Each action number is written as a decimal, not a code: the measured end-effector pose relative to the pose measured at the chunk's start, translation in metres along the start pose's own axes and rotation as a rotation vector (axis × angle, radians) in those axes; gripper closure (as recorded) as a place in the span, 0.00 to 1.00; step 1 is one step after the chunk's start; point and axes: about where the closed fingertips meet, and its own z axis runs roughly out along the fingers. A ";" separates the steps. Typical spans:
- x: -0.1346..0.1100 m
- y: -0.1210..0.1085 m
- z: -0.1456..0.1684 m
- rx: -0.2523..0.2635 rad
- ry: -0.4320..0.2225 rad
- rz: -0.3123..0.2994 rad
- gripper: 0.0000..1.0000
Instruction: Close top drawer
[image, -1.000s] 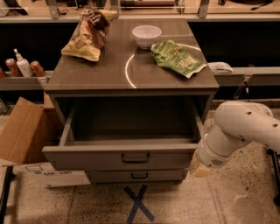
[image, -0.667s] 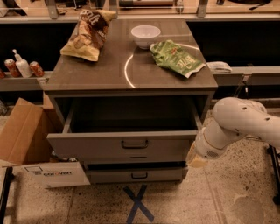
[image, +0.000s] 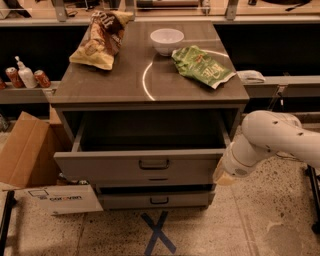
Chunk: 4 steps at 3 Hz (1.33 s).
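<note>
A word like "corovan" is being shown on the white label (image: 57, 200) by the cardboard box (image: 25, 150); print on the green bag (image: 201, 65) cannot be read. The top drawer (image: 145, 162) is standing partly out of the cabinet (image: 120, 87), its right front end being touched by the gripper (image: 226, 176), which is largely hidden, so its state cannot be told.

Probably a robotics lab: blue tape cross (image: 157, 234) on speckled floor (image: 260, 220), brown cardboard box (image: 22, 150) left, gripper (image: 223, 176) near right of the grey cabinet (image: 115, 85).
</note>
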 end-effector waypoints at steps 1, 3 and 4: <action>0.008 -0.023 0.003 0.049 0.001 0.010 1.00; 0.020 -0.085 0.000 0.185 -0.033 0.039 1.00; 0.022 -0.113 -0.001 0.239 -0.054 0.054 1.00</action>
